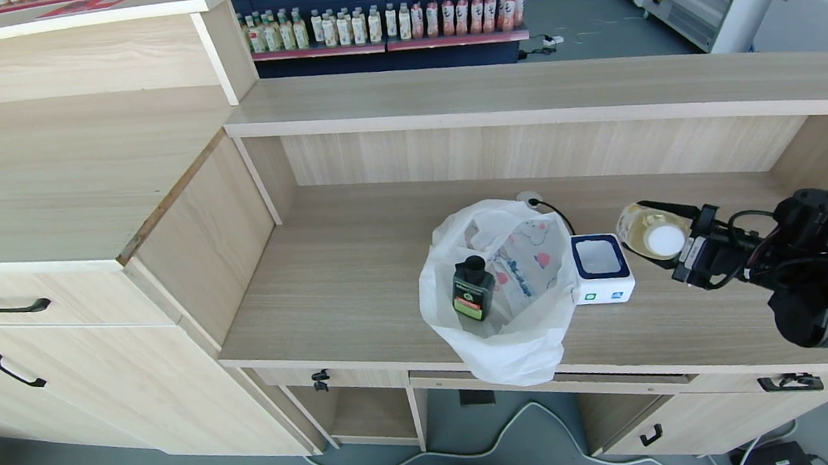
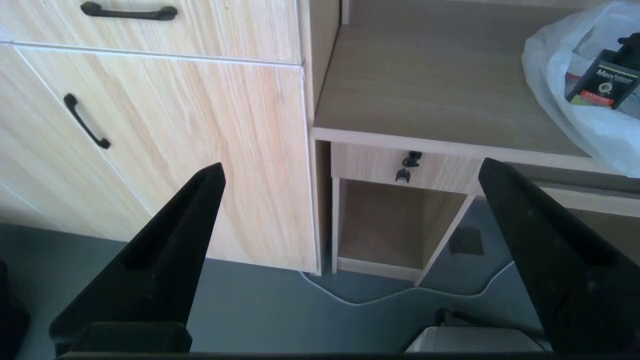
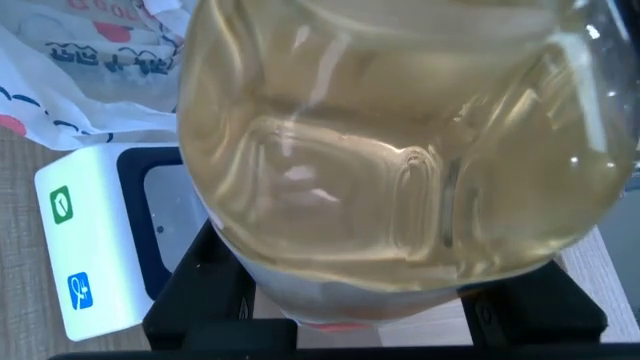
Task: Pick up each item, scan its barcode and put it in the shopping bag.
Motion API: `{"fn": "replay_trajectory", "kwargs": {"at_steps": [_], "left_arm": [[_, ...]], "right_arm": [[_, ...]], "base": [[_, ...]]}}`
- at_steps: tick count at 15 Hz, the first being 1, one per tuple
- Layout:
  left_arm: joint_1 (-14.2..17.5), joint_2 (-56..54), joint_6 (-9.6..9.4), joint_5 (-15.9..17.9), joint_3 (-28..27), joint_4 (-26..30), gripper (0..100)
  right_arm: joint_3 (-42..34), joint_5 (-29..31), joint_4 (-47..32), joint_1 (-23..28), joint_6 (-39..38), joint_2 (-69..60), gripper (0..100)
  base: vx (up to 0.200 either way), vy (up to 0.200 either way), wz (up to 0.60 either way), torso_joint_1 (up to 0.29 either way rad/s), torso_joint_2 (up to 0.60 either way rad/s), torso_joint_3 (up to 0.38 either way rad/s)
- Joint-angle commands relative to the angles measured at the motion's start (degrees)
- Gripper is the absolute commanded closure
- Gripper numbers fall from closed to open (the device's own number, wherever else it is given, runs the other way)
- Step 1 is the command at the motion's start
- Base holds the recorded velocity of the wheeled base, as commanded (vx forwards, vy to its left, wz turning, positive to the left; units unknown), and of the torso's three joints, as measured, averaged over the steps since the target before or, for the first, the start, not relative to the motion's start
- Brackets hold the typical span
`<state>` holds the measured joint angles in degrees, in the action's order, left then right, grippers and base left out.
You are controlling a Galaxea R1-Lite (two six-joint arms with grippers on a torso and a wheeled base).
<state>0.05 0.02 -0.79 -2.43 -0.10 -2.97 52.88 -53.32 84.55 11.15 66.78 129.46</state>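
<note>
Yellowish liquid in a clear bottle (image 1: 642, 229), clamped sideways between the fingers of the right gripper (image 1: 667, 238), round white end toward the head camera. Held over the right part of the wooden counter (image 1: 358, 283), just right of the scanner (image 1: 601, 267) and off the surface. From the right wrist, very close (image 3: 400, 150), with the scanner (image 3: 100, 240) partly under it.

White box of a scanner, dark-rimmed window up, flat on the counter near the front edge, black cable (image 1: 555, 210) running back toward the rear wall.

White plastic shopping bag (image 1: 517, 352) just left of the scanner, against its side, mouth open upward, lower part slumped over the front edge. Inside the bag: a dark bottle (image 1: 472, 287) with a green label, upright, and a printed packet (image 1: 531, 267) leaning behind it.

High, above counter height, the left gripper (image 2: 350, 255), before the cabinet (image 2: 200, 150) front left of the counter, fingers wide apart, nothing between them. From that wrist, shopping bag (image 2: 565, 50) and dark bottle (image 2: 608, 80) up at the counter's front edge.
</note>
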Motion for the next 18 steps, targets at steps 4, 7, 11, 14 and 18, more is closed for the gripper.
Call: {"fn": "replay_trajectory", "kwargs": {"at_steps": [4,7,11,14,18], "left_arm": [[0.0,0.0,0.0,0.0,0.0,0.0,0],[0.0,0.0,0.0,0.0,0.0,0.0,0],[0.0,0.0,0.0,0.0,0.0,0.0,0],[0.0,0.0,0.0,0.0,0.0,0.0,0],[0.0,0.0,0.0,0.0,0.0,0.0,0]], "right_arm": [[1.5,0.0,1.0,-0.1,0.5,2.5,100],[2.1,0.0,1.4,-0.2,0.5,3.1,100],[3.0,0.0,1.4,-0.6,0.5,4.0,100],[4.5,0.0,2.0,-1.4,0.5,5.5,100],[5.4,0.0,2.2,-2.2,0.5,6.9,100]], "base": [[0.0,0.0,0.0,0.0,0.0,0.0],[0.0,0.0,0.0,0.0,0.0,0.0],[0.0,0.0,0.0,0.0,0.0,0.0],[0.0,0.0,0.0,0.0,0.0,0.0],[0.0,0.0,0.0,0.0,0.0,0.0]]}}
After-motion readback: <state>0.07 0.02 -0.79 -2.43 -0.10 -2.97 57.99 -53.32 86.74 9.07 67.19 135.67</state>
